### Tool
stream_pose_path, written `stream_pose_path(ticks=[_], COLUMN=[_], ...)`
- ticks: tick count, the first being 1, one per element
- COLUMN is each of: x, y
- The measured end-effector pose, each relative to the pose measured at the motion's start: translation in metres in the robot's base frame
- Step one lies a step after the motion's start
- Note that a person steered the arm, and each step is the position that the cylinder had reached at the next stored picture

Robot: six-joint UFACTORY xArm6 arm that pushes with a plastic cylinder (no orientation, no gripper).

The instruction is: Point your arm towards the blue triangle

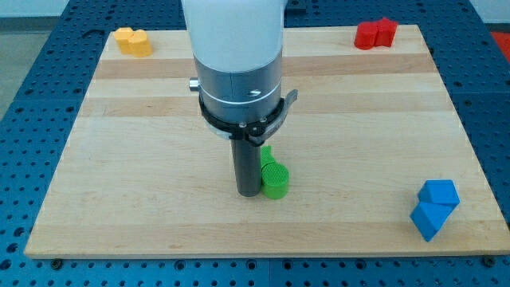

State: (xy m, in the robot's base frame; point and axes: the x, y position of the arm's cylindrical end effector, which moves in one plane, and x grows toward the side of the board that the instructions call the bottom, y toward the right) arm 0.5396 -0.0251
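Note:
Two blue blocks sit touching near the board's bottom right corner: a cube-like one (pixel 440 192) above and a wedge or triangle-like one (pixel 428 218) below it. My tip (pixel 249 193) rests on the board near the centre bottom, far to the left of the blue blocks. A green cylinder (pixel 275 179) touches the rod's right side, with another green block (pixel 266 154) partly hidden just behind it.
A yellow block (pixel 133 40) lies at the top left corner of the wooden board (pixel 119 159). A red block (pixel 375 33) lies at the top right. The arm's wide white and grey body (pixel 236 64) hides the board's top centre.

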Motion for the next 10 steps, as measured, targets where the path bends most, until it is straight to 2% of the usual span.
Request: stream_pose_path(ticks=[2, 3, 5, 6, 7, 8, 10], x=[0.056, 0.078, 0.079, 0.053, -0.005, -0.047, -0.043], y=[-0.012, 0.008, 0.081, 0.086, 0.096, 0.159, 0.346])
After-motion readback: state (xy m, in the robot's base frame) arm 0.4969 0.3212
